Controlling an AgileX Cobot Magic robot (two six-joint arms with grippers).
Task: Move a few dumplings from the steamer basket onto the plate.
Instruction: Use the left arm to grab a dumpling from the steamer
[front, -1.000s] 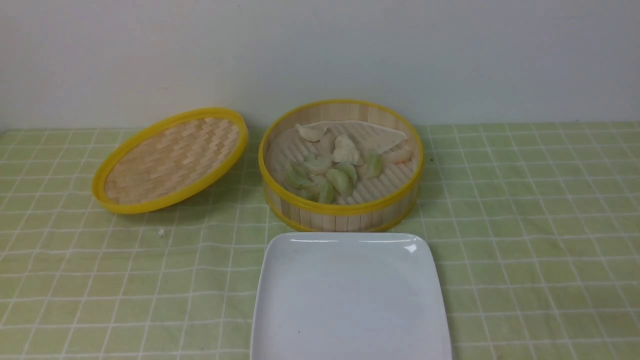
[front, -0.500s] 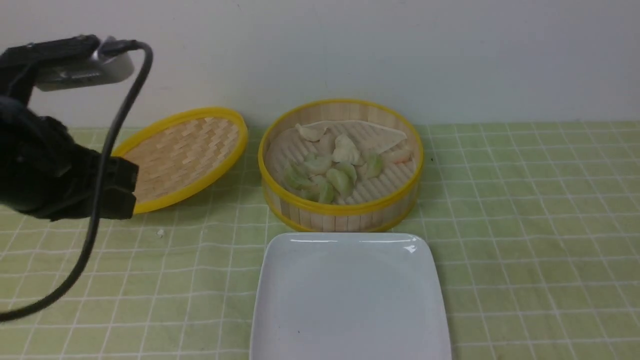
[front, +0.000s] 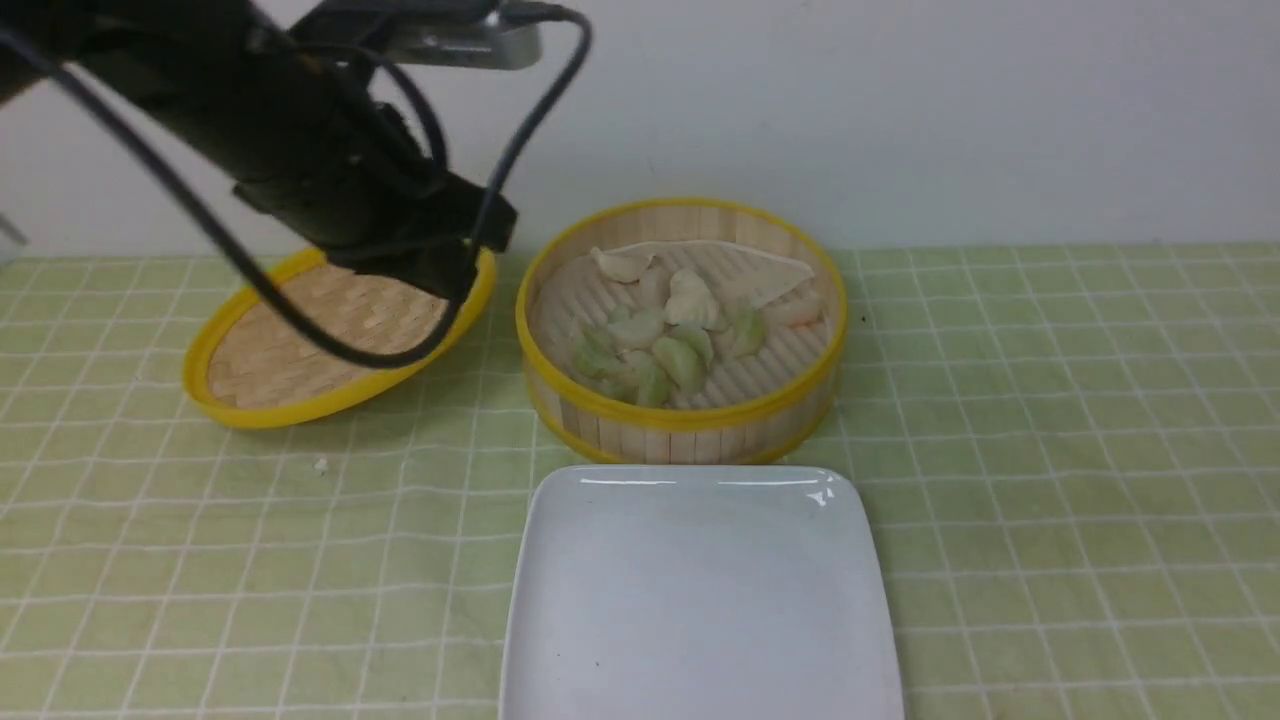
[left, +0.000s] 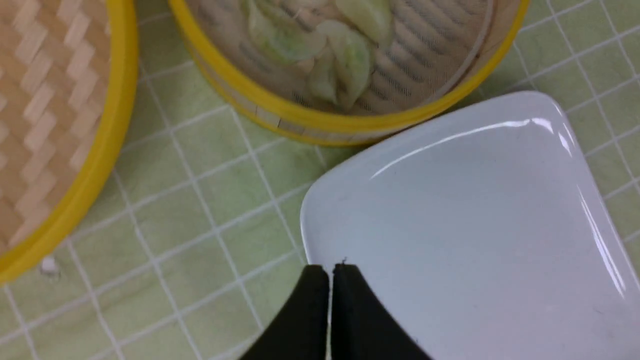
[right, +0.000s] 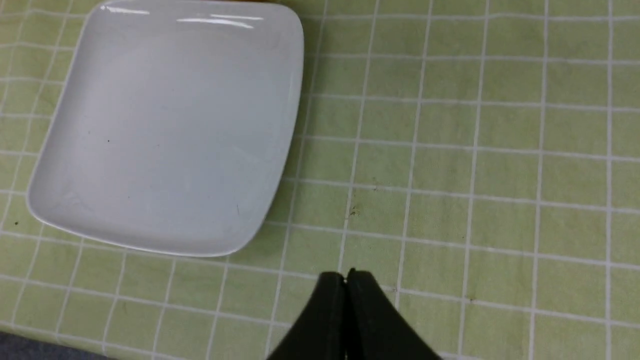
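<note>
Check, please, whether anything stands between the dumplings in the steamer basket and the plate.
Only the near wall of the steamer basket: the dumplings lie behind it, so they must be lifted over its rim. The basket is uncovered, its lid lying to the left, and the plate just in front holds nothing.

The plate (front: 700, 600) is glossy white; the steamer basket (front: 680, 438) slatted bamboo; the lid (front: 280, 362) woven bamboo; the surface (front: 1050, 450) matt checked cloth.

Pale green and whitish dumplings (front: 660, 335) heap in the round steamer basket (front: 680, 420), just behind the bare white plate (front: 700, 600).
</note>
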